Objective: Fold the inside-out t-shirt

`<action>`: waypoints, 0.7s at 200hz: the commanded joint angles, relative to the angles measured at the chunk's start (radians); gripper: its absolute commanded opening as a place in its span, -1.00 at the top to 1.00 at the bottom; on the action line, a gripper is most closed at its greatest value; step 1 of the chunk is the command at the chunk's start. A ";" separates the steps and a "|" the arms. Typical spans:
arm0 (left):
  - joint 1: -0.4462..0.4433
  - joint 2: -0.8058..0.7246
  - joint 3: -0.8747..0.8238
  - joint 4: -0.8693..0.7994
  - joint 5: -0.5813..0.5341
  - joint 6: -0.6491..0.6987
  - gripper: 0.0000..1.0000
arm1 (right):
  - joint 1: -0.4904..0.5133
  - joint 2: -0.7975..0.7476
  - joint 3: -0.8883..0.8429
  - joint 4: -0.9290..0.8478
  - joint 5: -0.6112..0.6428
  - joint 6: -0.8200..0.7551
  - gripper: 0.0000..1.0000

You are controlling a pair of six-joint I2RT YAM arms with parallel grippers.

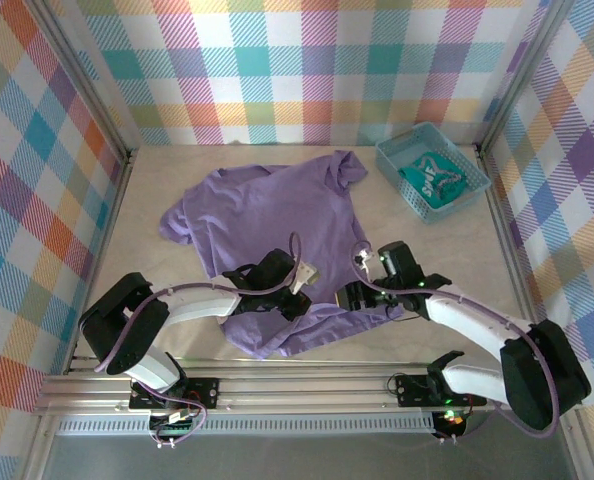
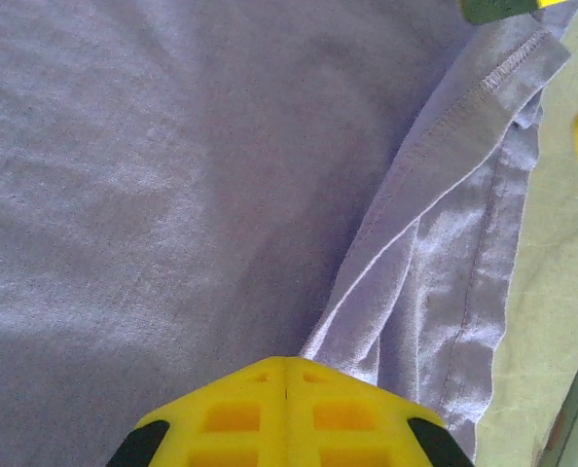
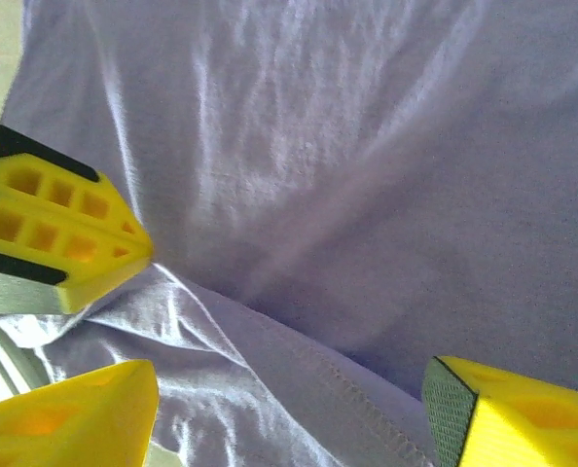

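The lavender t-shirt (image 1: 267,215) lay spread on the surface (image 1: 457,250). The left claw (image 2: 286,362) was clamped on a fold at its near hem — the right claw (image 3: 289,389) stood open just beside it.

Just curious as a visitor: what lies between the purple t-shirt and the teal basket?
Nothing but bare tabletop separates the t-shirt from the basket, seen in the top view.

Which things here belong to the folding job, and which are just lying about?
Job: t-shirt; left pincer, shut on it; right pincer, open over it.
Lying about: basket; teal garment inside it.
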 commanded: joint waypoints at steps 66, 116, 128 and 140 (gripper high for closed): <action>0.008 -0.051 -0.019 0.023 0.014 -0.022 1.00 | 0.138 0.098 0.024 0.035 0.178 -0.024 -0.48; 0.007 -0.057 -0.023 0.026 0.005 -0.027 1.00 | 0.169 0.175 0.059 0.052 0.181 -0.033 -0.19; 0.008 -0.054 -0.022 0.021 0.004 -0.027 1.00 | 0.169 0.180 0.059 0.072 0.172 -0.026 0.13; 0.008 -0.052 -0.021 0.016 0.004 -0.028 1.00 | 0.169 0.173 0.062 0.082 0.169 -0.021 0.48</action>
